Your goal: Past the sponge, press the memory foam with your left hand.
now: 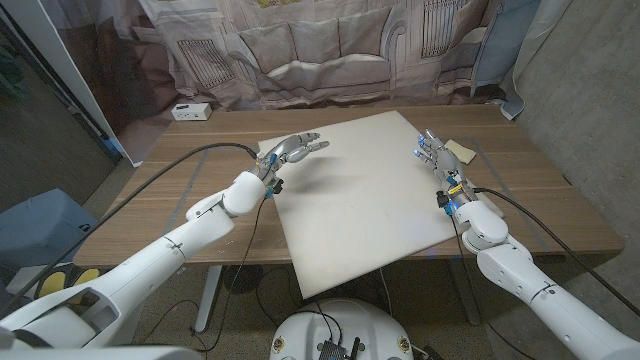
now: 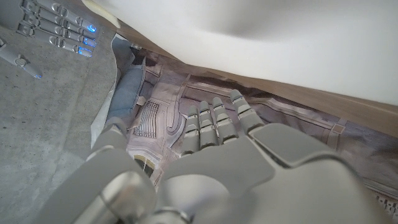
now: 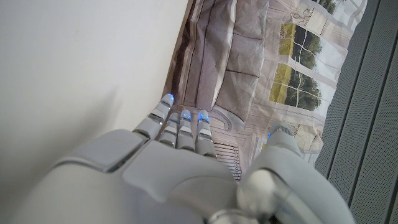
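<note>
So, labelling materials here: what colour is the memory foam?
Off-white, plain; clearest in the head view: memory foam.

You have a small white box [image 1: 189, 111] near the far left corner of your wooden bench [image 1: 545, 190], with a printed sofa backdrop [image 1: 320, 50] behind.

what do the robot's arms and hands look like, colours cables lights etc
Both arms have smooth white rounded shells with black seams, and a black cable runs along each. The left hand is grey metal with segmented fingers. The right hand is the same grey build, with small blue lights near its fingertips and wrist.
</note>
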Motion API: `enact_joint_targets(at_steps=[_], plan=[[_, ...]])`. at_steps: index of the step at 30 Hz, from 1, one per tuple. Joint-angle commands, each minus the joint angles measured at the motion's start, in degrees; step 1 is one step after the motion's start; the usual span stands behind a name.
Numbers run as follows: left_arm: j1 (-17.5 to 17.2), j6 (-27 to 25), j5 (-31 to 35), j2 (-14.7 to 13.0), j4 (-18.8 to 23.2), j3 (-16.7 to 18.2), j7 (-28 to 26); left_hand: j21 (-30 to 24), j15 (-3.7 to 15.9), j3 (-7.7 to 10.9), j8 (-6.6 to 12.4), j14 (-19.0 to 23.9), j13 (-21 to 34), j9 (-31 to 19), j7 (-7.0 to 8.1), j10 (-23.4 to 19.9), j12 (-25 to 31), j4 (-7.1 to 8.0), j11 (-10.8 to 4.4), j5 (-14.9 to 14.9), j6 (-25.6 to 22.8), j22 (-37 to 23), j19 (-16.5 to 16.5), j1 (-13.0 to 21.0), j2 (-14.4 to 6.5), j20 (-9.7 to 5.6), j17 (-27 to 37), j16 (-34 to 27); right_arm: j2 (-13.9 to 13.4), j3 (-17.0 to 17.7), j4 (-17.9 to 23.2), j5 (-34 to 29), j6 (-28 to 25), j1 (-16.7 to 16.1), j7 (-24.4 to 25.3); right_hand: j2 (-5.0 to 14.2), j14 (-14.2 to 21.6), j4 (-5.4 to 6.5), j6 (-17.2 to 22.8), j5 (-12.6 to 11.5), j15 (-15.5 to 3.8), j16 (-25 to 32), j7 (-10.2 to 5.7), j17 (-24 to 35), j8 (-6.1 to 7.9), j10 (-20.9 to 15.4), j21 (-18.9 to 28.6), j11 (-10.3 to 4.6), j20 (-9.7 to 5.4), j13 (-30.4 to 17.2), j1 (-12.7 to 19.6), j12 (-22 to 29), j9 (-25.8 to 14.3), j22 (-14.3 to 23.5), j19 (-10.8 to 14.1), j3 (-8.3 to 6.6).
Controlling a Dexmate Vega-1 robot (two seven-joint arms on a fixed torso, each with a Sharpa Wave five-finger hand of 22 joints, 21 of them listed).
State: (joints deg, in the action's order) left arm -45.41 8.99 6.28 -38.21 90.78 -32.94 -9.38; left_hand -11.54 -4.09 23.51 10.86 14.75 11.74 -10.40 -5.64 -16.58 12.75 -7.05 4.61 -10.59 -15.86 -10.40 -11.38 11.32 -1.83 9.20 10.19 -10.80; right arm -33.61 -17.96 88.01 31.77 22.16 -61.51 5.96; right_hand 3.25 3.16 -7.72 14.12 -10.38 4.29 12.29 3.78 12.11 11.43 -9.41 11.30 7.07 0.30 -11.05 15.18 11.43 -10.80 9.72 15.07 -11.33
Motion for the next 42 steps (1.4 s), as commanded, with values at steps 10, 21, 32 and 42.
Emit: enact_joint_targets(at_steps=[10,21,32,42], plan=[[0.08,10.68,-15.95,1.99,-7.22,2.98,7.76,-0.26,-0.46,0.22,0.16,0.19,0.12,-0.11,-0.07,-0.17,0.10,-0.06,0.42,0.18,-0.42,-0.16,-0.40,0.15,-0.66,-0.30,0.16,-0.19,-0.11,-0.13,0.14,-0.27,0.01,0.25,-0.14,0.07,0.53,-0.17,-0.06,0.06,0.02,-0.01,0.42,0.23,-0.06,-0.09,0.16,0.07,-0.29,-0.14,0.67,0.03,-0.16,0.14,0.82,0.08],[-0.54,16.08,-23.75,3.89,-11.01,4.70,11.97,-0.14,-0.70,0.13,0.01,0.02,0.12,-0.10,-0.18,0.06,-0.02,-0.01,0.82,0.20,-0.10,-0.16,-0.11,-0.01,-0.59,-0.47,0.18,-0.11,-0.36,-0.20,0.02,-0.38,0.22,0.69,-0.75,-0.10,2.01,-0.33,-0.49,0.05,-0.69,0.40,0.37,0.14,-0.25,-0.79,0.69,-0.09,-0.78,-0.11,0.96,0.25,-0.15,0.10,2.89,0.10],[-1.23,17.09,-34.27,5.75,-12.99,6.64,18.36,-0.01,-0.88,-0.11,-0.25,-0.47,0.12,-0.08,-0.08,0.72,-0.31,0.07,1.02,0.25,0.61,-0.14,0.25,-0.34,-0.31,-0.55,0.21,0.05,-1.38,0.14,1.54,-0.03,-1.06,0.19,-0.72,-0.17,0.99,-0.17,-0.95,0.09,-0.19,-0.04,0.18,0.20,-0.40,0.14,0.11,0.01,-0.40,-0.11,0.73,-0.12,-0.13,0.10,1.81,0.26],[-1.70,16.23,-39.16,7.13,-13.86,7.56,20.92,0.11,-1.26,-0.34,-0.40,-0.90,0.12,-0.07,-0.19,1.21,-0.50,0.14,1.31,0.27,1.20,-0.13,0.60,-0.64,-0.06,-0.51,0.23,0.16,-1.72,0.60,1.11,0.59,-1.09,0.60,-1.38,-0.22,0.99,-0.13,-1.11,0.10,-0.24,-0.05,0.27,0.21,-0.44,0.07,0.07,-0.08,-0.42,-0.10,0.66,-0.07,-0.11,0.10,1.81,0.33]])
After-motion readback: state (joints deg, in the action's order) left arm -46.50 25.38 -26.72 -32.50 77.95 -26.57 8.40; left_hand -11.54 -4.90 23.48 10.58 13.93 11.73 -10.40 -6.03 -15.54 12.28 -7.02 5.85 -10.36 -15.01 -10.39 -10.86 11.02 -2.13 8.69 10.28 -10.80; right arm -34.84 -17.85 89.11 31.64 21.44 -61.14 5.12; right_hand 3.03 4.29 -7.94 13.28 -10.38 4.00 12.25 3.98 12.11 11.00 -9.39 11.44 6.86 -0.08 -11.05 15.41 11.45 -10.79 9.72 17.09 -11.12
